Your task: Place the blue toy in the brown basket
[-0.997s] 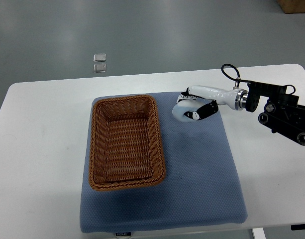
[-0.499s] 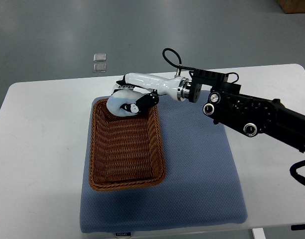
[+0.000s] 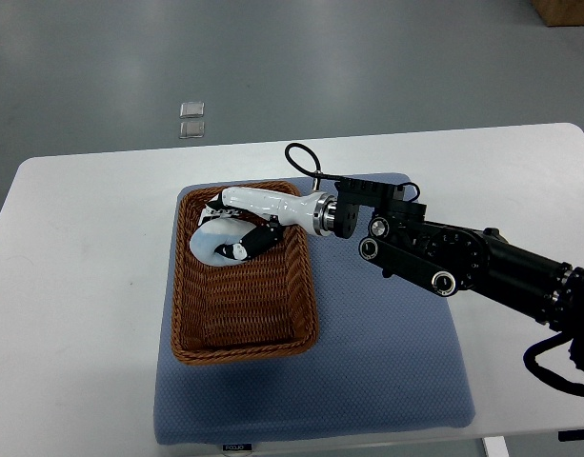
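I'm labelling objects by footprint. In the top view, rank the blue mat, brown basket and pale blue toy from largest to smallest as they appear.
1. blue mat, largest.
2. brown basket, clearly smaller, resting on the mat.
3. pale blue toy, smallest, though the right hand covers part of it.

My right hand (image 3: 236, 231) is no longer out over the blue mat (image 3: 387, 352) to the right of the brown basket (image 3: 242, 343), where it was a second ago; half a second ago it sat over the basket's far rim, and now it is inside the far end, lower down. The pale blue toy (image 3: 213, 244) has travelled with it, fingers curled around it throughout. My right arm (image 3: 463, 267) now reaches much farther across the mat, and lies nearer my side.
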{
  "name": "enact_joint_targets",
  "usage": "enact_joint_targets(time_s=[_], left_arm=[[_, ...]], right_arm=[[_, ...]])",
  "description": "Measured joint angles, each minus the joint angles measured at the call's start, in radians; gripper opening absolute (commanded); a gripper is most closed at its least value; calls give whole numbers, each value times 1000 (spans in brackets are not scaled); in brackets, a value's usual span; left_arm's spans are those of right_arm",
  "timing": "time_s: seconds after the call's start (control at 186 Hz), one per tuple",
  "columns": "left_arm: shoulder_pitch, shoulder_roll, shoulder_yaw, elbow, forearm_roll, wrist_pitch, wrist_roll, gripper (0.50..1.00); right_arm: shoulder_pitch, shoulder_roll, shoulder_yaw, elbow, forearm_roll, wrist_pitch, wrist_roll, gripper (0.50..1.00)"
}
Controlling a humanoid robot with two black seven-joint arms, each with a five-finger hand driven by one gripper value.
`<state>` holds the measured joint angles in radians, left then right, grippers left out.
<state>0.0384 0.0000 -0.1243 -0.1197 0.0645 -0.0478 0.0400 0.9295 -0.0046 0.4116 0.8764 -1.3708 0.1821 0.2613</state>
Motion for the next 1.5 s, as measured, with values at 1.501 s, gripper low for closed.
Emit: enact_joint_targets(time_s=[1.501], left_arm=[[0, 0, 0, 0, 0, 0, 0, 1000]], right_arm=[[-55, -230, 104, -187, 1131, 21, -233, 911]])
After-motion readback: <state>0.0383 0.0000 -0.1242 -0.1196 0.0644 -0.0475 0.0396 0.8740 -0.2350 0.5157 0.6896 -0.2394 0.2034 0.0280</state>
